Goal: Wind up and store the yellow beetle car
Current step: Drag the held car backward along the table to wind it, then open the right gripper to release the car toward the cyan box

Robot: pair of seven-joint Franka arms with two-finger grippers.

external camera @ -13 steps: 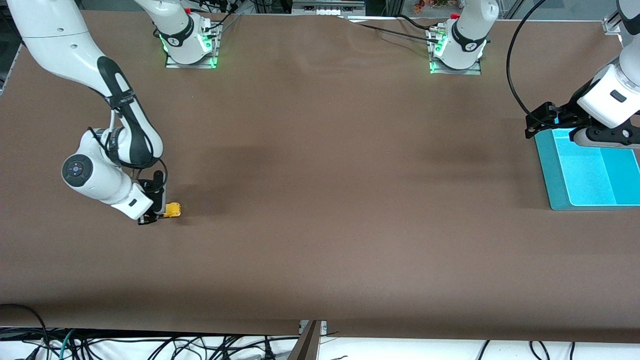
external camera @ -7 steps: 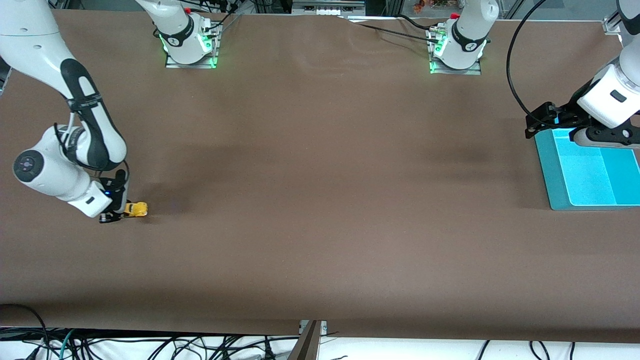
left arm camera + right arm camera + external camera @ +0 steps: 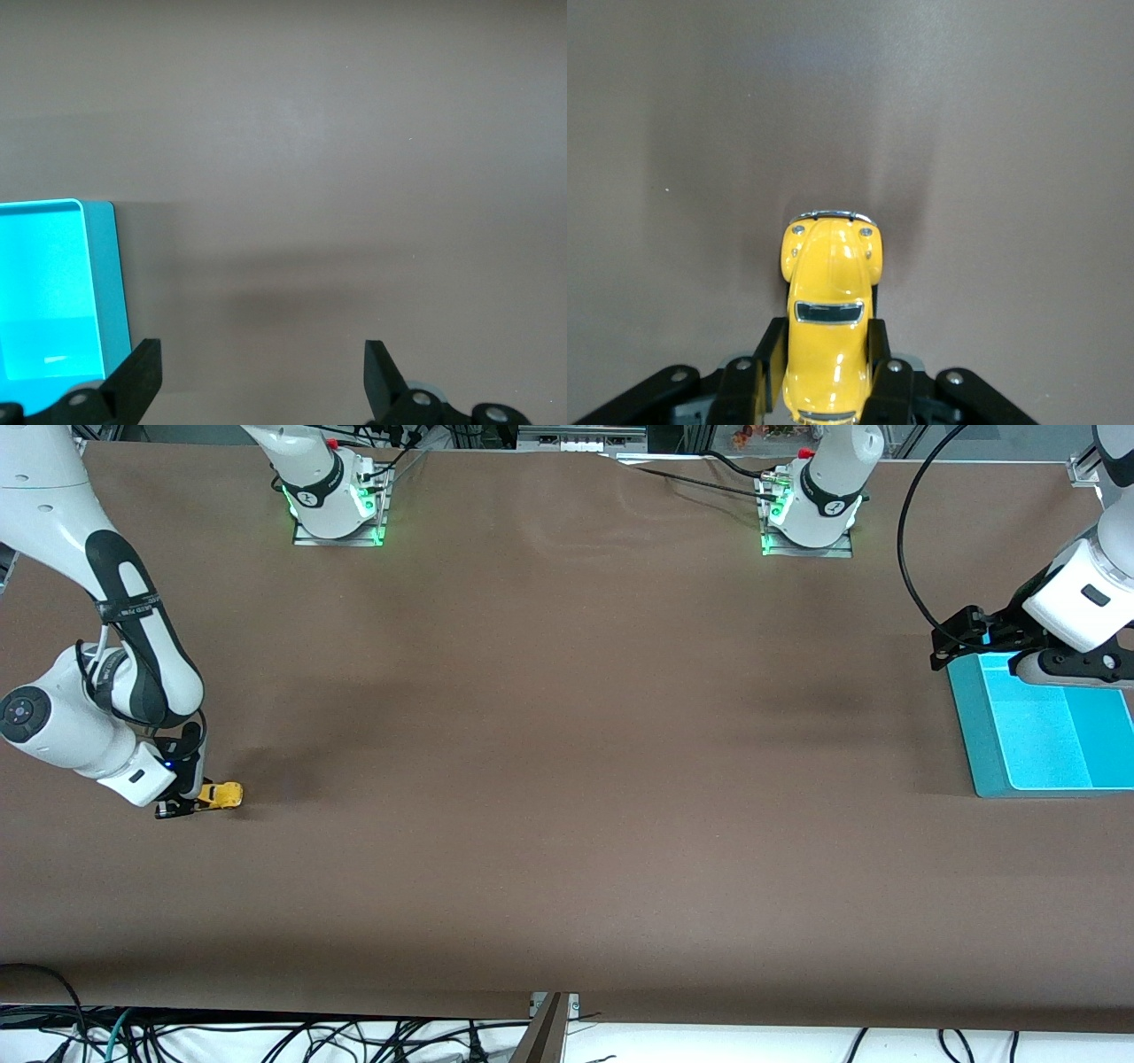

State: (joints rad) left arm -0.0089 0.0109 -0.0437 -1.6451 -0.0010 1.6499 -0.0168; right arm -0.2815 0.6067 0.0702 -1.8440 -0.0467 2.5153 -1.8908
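Count: one yellow beetle car (image 3: 221,795), one turquoise tray (image 3: 992,779), two arms, all on one brown desk (image 3: 567,779).

The car sits at the right arm's end of the desk, toward the edge nearest the front camera, wheels at the desk surface. The right end effector (image 3: 182,804) is closed on the car's rear half, one finger on each flank; the nose projects clear of the fingers.

The left end effector (image 3: 952,642) hangs over the corner of the tray nearest the arm bases, at the left arm's end of the desk, fingers spread fully apart with nothing between them. This arm waits.

The right wrist view shows the car's chrome bumper, two headlights and dark windscreen (image 3: 829,312), plus the grip on both flanks; the front view gives only a yellow shape. The left wrist view shows one corner of the tray (image 3: 104,266) and bare desk between the spread fingers (image 3: 142,376).
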